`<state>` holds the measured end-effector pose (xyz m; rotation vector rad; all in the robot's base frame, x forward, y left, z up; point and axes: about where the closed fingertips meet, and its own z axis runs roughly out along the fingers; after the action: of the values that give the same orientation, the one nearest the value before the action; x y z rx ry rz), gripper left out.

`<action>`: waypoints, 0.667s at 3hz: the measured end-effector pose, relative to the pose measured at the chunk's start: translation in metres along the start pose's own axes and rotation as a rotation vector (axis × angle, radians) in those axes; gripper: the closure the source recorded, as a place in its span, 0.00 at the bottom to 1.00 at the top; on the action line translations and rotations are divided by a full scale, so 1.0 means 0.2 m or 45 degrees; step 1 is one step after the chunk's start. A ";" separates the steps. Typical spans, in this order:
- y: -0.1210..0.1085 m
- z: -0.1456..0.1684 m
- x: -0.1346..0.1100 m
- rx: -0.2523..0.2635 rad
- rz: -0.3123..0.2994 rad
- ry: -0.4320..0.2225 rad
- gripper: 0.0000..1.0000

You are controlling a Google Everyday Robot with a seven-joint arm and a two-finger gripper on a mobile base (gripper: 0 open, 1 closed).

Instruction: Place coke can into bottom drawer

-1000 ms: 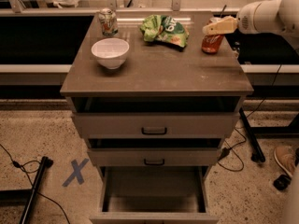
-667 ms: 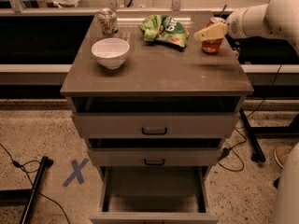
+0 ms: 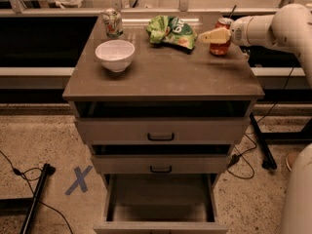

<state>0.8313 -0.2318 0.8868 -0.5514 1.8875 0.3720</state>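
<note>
The red coke can (image 3: 220, 47) stands upright on the cabinet top (image 3: 165, 72) near its back right corner. My gripper (image 3: 213, 35), pale yellow at the end of a white arm reaching in from the right, is level with the can's upper half and covers part of it. I cannot tell whether it touches the can. The bottom drawer (image 3: 161, 225) is pulled out at the foot of the cabinet, and its inside shows bare.
A white bowl (image 3: 115, 55), a pale green-and-silver can (image 3: 112, 23) and a green chip bag (image 3: 171, 31) sit on the cabinet top. The two upper drawers with black handles (image 3: 161, 137) are slightly open. A blue X (image 3: 78, 179) and cables mark the floor on the left.
My gripper has moved left and slightly down, coming across the front of the coke can. The can has stayed in its place on the cabinet top.
</note>
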 end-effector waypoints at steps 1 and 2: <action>-0.02 0.03 0.00 -0.035 0.104 -0.101 0.41; -0.05 0.02 0.00 -0.102 0.225 -0.224 0.66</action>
<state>0.8401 -0.2371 0.8850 -0.3921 1.7608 0.5947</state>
